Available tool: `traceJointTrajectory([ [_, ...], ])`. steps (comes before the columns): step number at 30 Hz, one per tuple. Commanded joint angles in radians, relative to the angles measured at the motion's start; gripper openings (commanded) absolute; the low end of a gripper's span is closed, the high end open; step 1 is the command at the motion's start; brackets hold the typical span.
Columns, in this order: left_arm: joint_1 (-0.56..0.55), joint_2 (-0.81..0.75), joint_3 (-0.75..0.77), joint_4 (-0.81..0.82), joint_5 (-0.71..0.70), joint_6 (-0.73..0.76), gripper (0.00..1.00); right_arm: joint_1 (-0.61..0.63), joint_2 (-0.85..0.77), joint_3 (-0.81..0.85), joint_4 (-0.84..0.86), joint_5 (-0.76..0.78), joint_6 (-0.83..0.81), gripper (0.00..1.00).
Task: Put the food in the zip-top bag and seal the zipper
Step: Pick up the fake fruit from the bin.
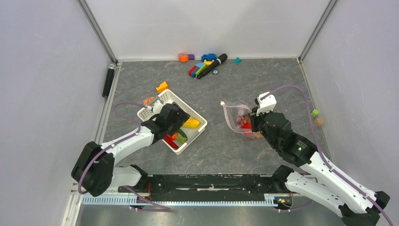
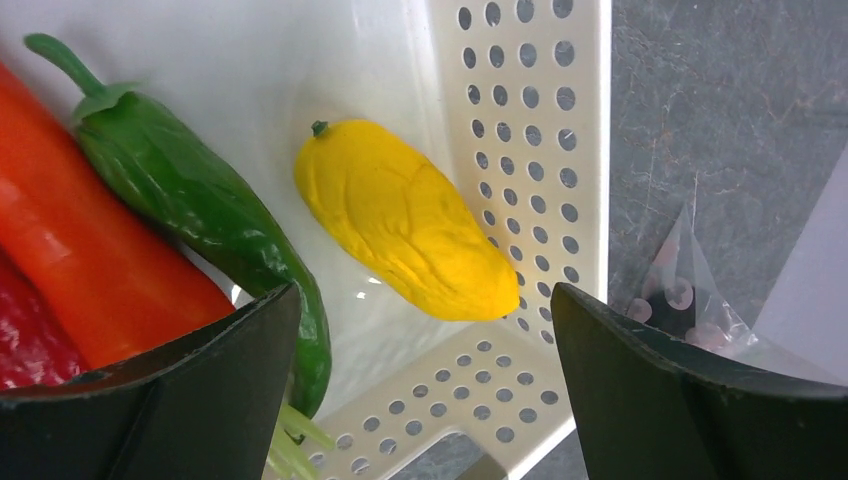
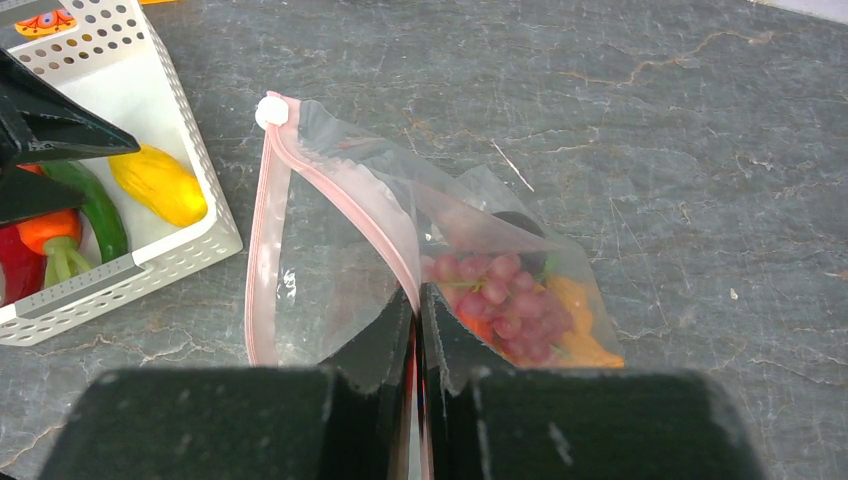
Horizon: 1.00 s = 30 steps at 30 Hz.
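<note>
Right gripper (image 3: 417, 305) is pinching the pink zipper (image 3: 262, 240) of the zip-top bag (image 3: 330, 270), lying beside the white basket (image 3: 190, 170) with its mouth gaping toward it; all three views are showing grapes (image 3: 500, 295) inside. Left gripper (image 2: 425, 295) is hanging spread wide over the basket's yellow mango (image 2: 400, 215), its long axis slanting, stem pointing away from the basket's corner
</note>
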Motion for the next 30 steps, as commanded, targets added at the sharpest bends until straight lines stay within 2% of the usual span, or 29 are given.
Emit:
traceJointTrajectory([
  [1, 0.004, 0.043, -0.016, 0.106, 0.022, -0.088, 0.99, 0.002, -0.002, 0.0, 0.025, 0.023, -0.002, 0.1],
  [11, 0.009, 0.096, -0.032, 0.157, -0.068, -0.14, 0.86, 0.002, 0.004, 0.002, 0.021, 0.029, -0.003, 0.1],
  [22, 0.021, 0.183, -0.004, 0.165, -0.073, -0.149, 0.72, 0.002, 0.005, 0.0, 0.02, 0.036, -0.004, 0.1],
  [27, 0.023, 0.203, 0.008, 0.167, -0.071, -0.144, 0.56, 0.001, 0.006, 0.001, 0.021, 0.036, -0.004, 0.1],
  [30, 0.024, 0.203, 0.009, 0.179, -0.051, -0.133, 0.36, 0.002, 0.008, 0.001, 0.021, 0.038, -0.003, 0.1],
])
